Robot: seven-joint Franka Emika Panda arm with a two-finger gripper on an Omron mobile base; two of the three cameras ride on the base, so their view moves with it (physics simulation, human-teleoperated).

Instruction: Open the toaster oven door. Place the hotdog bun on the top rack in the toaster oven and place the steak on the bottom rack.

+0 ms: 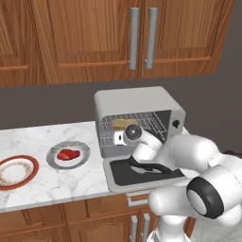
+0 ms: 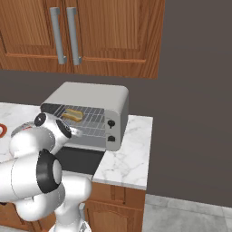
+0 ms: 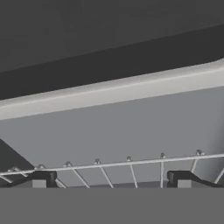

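1. Boxy grey toaster oven [image 1: 139, 101], frame centre, door [image 1: 142, 172] down flat: tan hotdog bun [image 1: 122, 124] on top rack [image 1: 142, 120].
2. Red steak [image 1: 68, 154] on grey plate [image 1: 80, 160], left.
3. End effector [image 3: 111, 179] fingers apart, empty, at wire rack.

Our arm hides much of the toaster oven door [image 1: 120, 176] and the bottom rack [image 2: 93, 131]; the red-rimmed plate [image 1: 14, 171] is cut off.
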